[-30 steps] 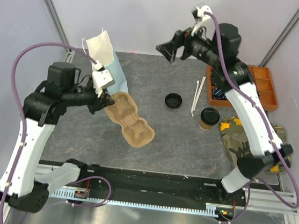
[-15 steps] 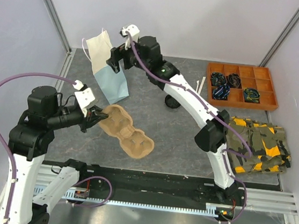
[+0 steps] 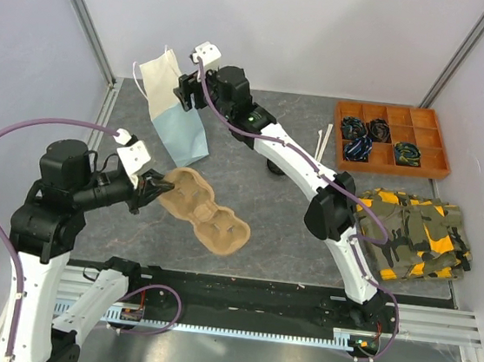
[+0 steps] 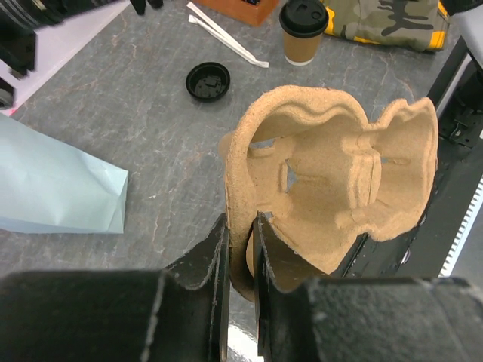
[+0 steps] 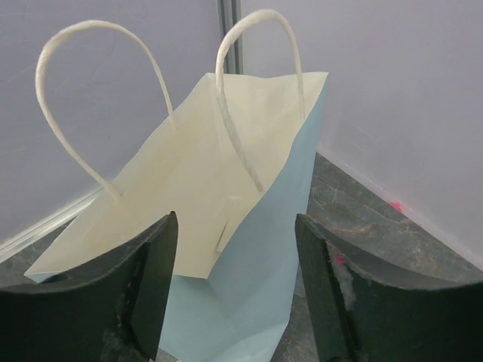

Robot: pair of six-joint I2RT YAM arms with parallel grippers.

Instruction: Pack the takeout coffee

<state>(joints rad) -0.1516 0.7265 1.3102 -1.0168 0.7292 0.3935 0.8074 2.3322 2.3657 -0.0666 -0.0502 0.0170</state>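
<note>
We note: left claw point(image 4: 240, 249) clamps rim of tan moulded-pulp two-cup carrier point(image 4: 339, 166) | right claw point(image 5: 235, 226) jaws apart at light-blue paper bag point(image 5: 264, 249) mouth | black-lidded tan paper coffee cup point(image 4: 302, 34) upright on grey tabletop point(image 4: 151, 128), near camouflage cloth point(image 4: 377, 19).

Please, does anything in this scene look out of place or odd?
A spare black lid lies alone on the table, although the takeout coffee nearby already wears a lid. The pulp carrier is held tilted in the jaws of the left gripper.
</note>
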